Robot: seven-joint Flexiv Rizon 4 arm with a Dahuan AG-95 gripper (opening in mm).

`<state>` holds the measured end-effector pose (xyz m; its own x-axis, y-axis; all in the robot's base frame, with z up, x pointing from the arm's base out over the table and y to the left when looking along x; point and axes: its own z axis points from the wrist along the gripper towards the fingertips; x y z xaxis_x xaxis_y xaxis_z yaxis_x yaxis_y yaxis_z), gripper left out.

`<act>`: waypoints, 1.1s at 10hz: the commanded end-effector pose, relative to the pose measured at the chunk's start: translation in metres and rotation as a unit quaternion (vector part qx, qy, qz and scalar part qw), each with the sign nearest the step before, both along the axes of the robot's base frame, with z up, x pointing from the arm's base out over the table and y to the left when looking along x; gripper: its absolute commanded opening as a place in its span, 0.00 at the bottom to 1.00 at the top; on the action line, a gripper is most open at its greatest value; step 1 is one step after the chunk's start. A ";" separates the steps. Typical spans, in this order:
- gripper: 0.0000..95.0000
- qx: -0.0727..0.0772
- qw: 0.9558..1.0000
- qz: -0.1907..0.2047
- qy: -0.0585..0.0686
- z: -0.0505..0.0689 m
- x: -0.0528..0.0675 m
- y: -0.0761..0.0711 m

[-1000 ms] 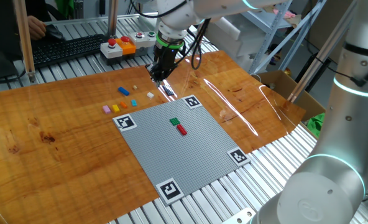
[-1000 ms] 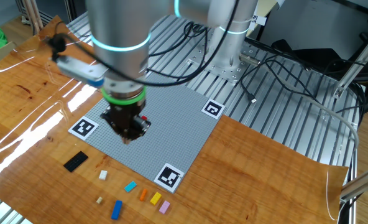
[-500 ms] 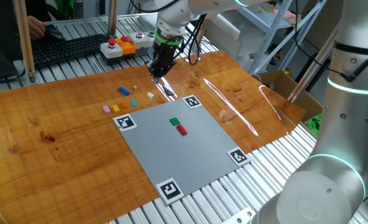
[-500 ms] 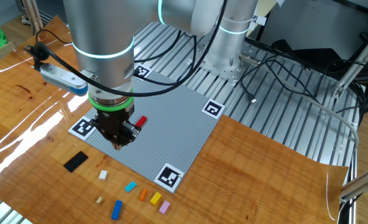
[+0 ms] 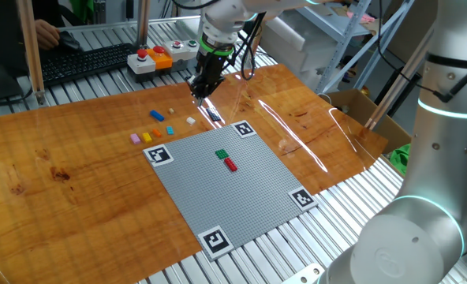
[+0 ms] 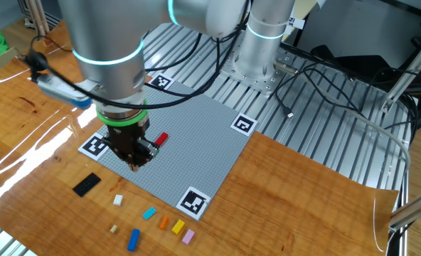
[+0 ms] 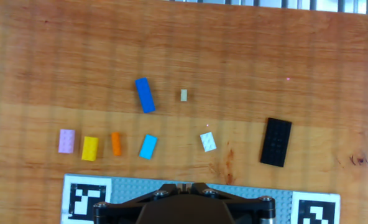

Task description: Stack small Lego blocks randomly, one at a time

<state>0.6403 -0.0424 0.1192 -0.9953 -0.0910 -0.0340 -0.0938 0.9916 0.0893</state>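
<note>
Progress: early. On the grey baseplate (image 5: 227,183) a green block (image 5: 222,154) and a red block (image 5: 230,164) sit close together near the middle; whether they touch is unclear, and no stack shows yet.

Remaining: seven loose blocks lie on the wooden surface (image 5: 68,166) just beyond the plate edge: blue (image 7: 145,95), pink (image 7: 66,140), yellow (image 7: 89,148), orange (image 7: 116,143), cyan (image 7: 148,147), white (image 7: 207,141) and a tiny pale one (image 7: 184,94).

The hand (image 5: 199,92) hangs above the far edge of the plate, clear of the loose blocks. Its fingers are closed together, with nothing between them.

Surroundings: a flat black piece (image 7: 276,142) lies beside the white block, apart from it. Square markers (image 5: 158,154) occupy the plate corners. A push-button box (image 5: 153,58) stands well behind. In my judgement nothing blocks access to the loose blocks.
</note>
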 end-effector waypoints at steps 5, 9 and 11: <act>0.00 -0.008 0.999 -0.033 0.004 0.000 -0.002 0.000; 0.20 -0.022 0.998 -0.050 0.004 0.000 -0.002 0.000; 0.20 -0.026 0.998 -0.055 -0.005 -0.011 0.001 -0.001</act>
